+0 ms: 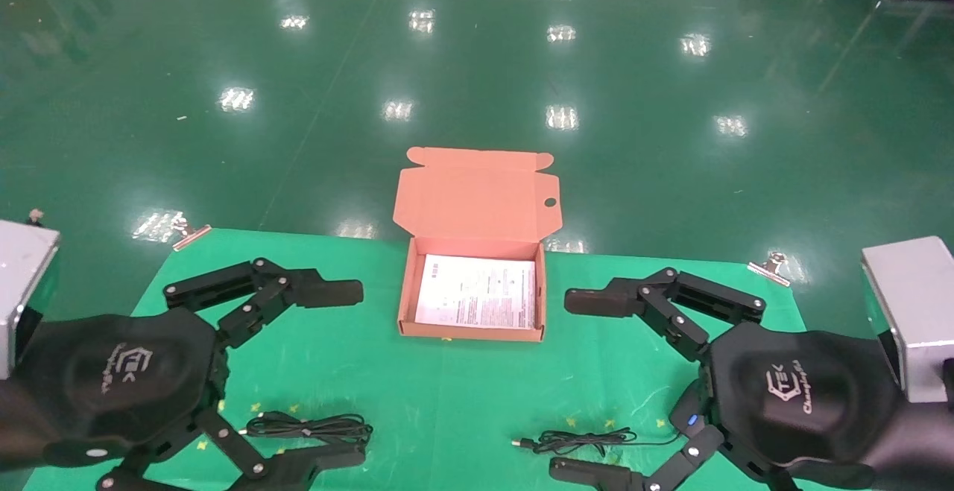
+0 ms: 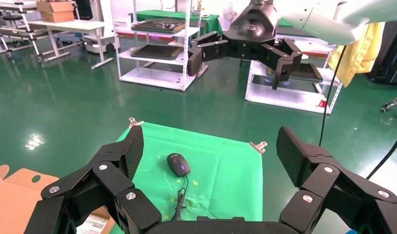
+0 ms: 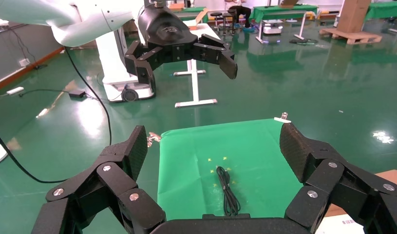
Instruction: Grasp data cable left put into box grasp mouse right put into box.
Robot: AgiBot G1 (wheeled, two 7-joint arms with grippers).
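Lying on the green cloth (image 1: 462, 401), the thin black data cable (image 1: 309, 427) sits in a small bundle far below the left gripper (image 1: 332, 372), whose jaws are spread wide and hold nothing. The right gripper (image 1: 589, 387) is wide open too, with the mouse's cord (image 1: 589, 440) far below it. The small black oval mouse (image 2: 178, 164) rests on the cloth. Between both grippers stands the open orange-brown cardboard box (image 1: 406, 290) with a white leaflet (image 1: 477, 292) inside, above a shiny green floor (image 1: 477, 66)
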